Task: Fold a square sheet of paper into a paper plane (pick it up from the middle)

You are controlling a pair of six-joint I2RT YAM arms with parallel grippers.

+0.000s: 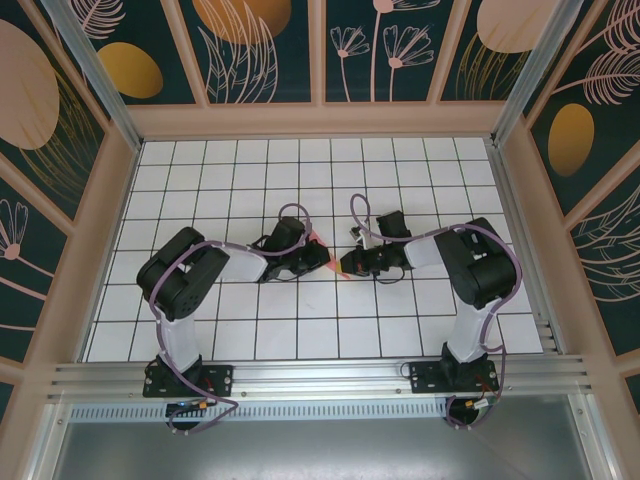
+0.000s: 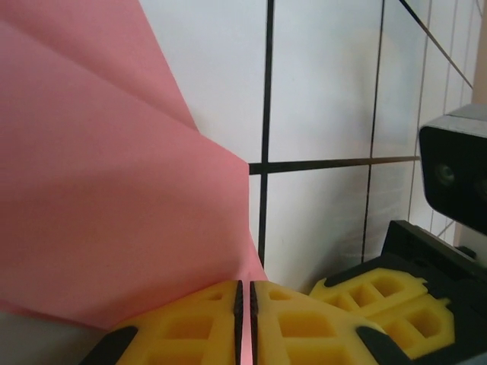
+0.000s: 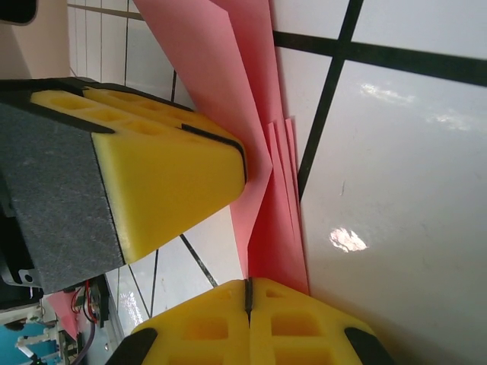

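1. Left gripper [image 2: 245, 293]: jaws closed to a slit, with a pink edge of the paper [image 2: 114, 190] nipped between them.
2. Paper: part-folded, its layers fanning apart, held over the middle of the table [image 1: 240, 330] between both grippers. Judged very light and limp, quick to crease, and liable to tear under opposed pull. Best gripped at a stacked folded edge near the centre crease.
3. Right gripper [image 3: 248, 293]: fully closed, its tips pinching the paper's layered end.
4. Markings: no brand, label or legible writing found.

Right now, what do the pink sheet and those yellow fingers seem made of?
The pink sheet: thin matte paper, judging by its crisp folds and stacked edges. The yellow fingers: probably rigid matte plastic, with moulded hollow pockets.
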